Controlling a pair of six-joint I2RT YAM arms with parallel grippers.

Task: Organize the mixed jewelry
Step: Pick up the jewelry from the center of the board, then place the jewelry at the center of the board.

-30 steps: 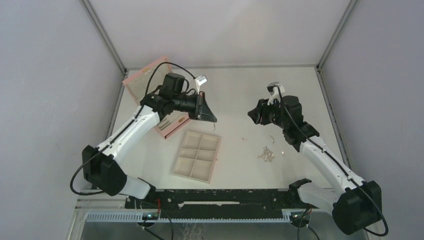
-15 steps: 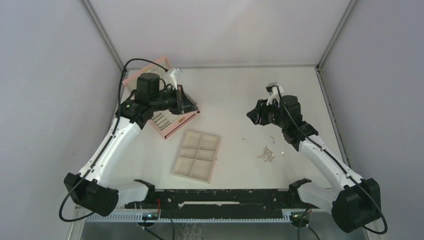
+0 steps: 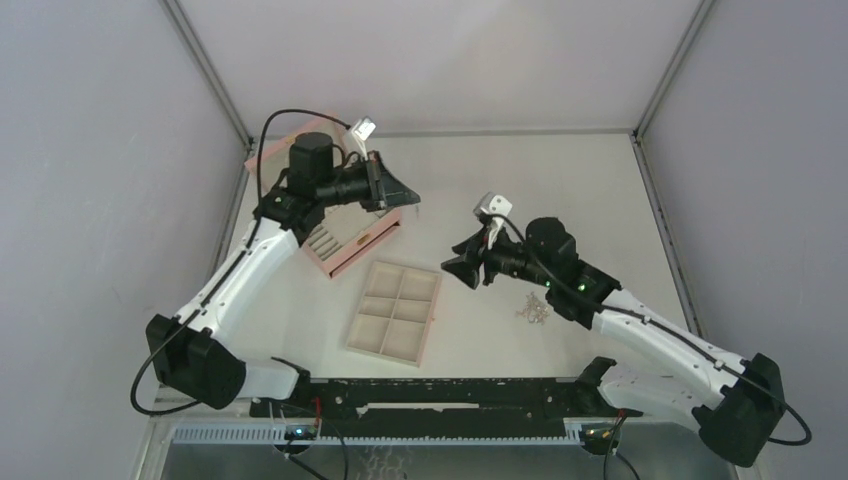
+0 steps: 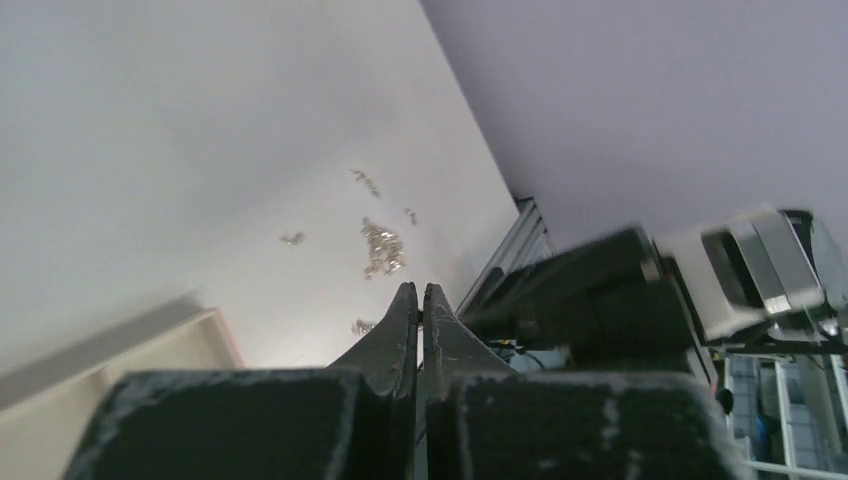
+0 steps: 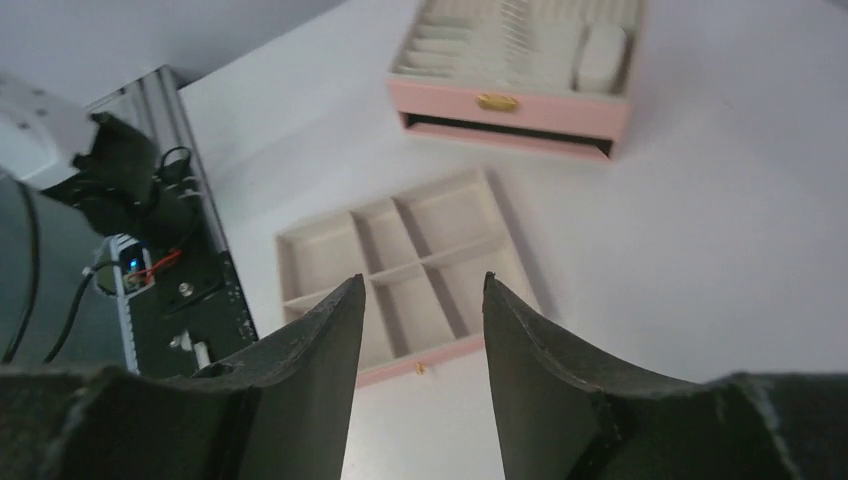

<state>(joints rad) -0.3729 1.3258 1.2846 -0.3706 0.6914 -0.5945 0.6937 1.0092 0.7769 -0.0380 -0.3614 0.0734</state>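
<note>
A white counter (image 3: pixel 560 190) is lying under soft, even light that is leaving only faint shadows. Pale lilac-grey panels are closing it in on three sides: a back wall (image 3: pixel 440 60), a left wall (image 3: pixel 90 200) and a right wall (image 3: pixel 770 200). Grey metal posts (image 3: pixel 208 72) are rising at the two far corners. A black rail (image 3: pixel 450 390) is running along the near edge, with a slotted grey cable duct (image 3: pixel 400 433) lying just in front of it.

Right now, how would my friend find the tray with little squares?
Start at the white table, front left of middle. The beige six-compartment tray lies there, on the near side of the pink jewelry box. Unlike the box, it is a shallow open grid without a drawer.
</note>
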